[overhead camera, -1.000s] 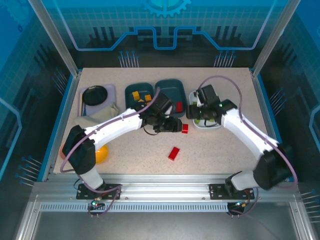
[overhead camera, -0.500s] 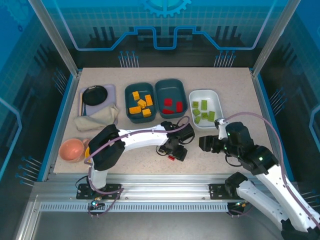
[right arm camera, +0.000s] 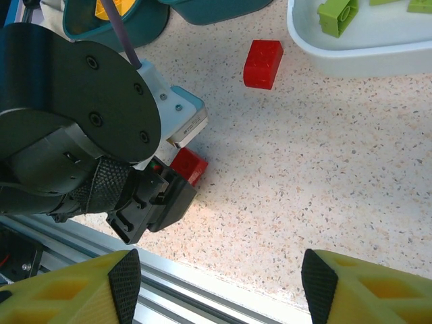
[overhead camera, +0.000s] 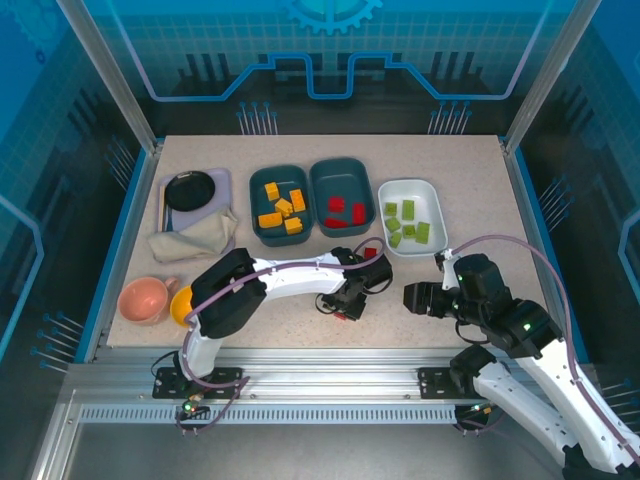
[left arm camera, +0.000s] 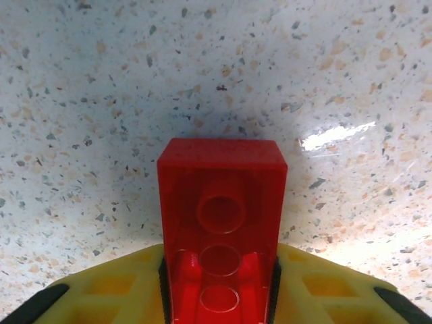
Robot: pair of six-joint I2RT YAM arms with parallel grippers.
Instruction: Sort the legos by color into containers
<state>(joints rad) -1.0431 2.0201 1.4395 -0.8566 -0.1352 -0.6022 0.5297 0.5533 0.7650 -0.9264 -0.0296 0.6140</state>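
Left arm reaches across to the near centre of the speckled table [overhead camera: 300,350]. The left gripper [left arm camera: 220,273] is clenched on a held red brick [left arm camera: 221,202], with a yellow finger [left arm camera: 101,290] pressed to each long side. The brick's hollow underside and its round tubes face the wrist camera. Cannot tell whether it is lifted off the table or resting on it.

Right gripper [right arm camera: 219,283] hangs over the near right of the table. Its jaws are spread wide with nothing between them.

A loose red brick [right arm camera: 263,64] lies on the table just beside the near corner of the white bin [overhead camera: 425,200], not touching it, and between that bin and the left gripper.

The bins stand in a row at mid-table:
- The left teal bin [overhead camera: 254,200] holds the orange-yellow bricks [overhead camera: 280,208].
- The middle teal bin [overhead camera: 343,164] holds the red bricks [overhead camera: 342,210].
- The white bin holds the light green bricks [overhead camera: 408,225].

Far left is a black plate [overhead camera: 190,188] on a grey tray [overhead camera: 222,180], with a beige cloth [overhead camera: 190,240] just in front of it. Near left are a pink bowl [overhead camera: 143,298] and a yellow bowl [overhead camera: 182,306], side by side.
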